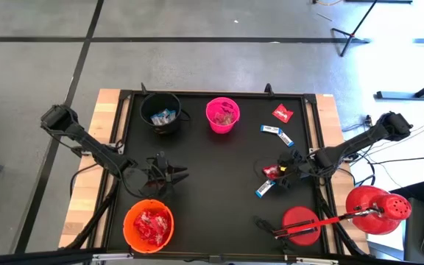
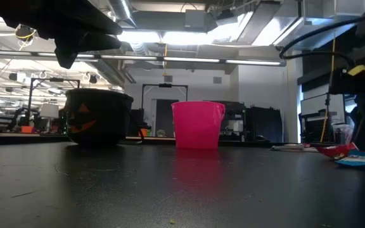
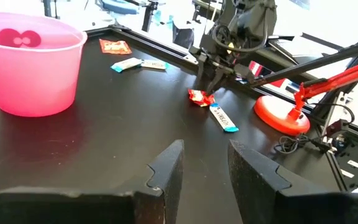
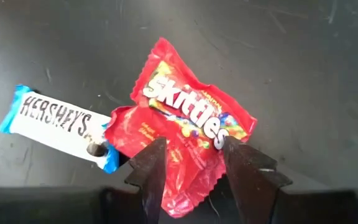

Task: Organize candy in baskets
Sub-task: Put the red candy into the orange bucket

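Right end effector [image 1: 277,172] low, fingers parted; left end effector [image 1: 177,174] idle, open, mid-table.

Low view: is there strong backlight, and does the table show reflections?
In the low view, bright ceiling lights leave the black basket nearly a silhouette; the pink basket casts a faint pink reflection on the table; in the right wrist view the red packet shows only slight glare.

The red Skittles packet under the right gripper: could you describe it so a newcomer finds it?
On the black table's right side, find the right gripper. Between its open fingers lies the shiny red Skittles packet, overlapping a white-and-blue Hershey's bar; the other red packet lies alone, farther off.
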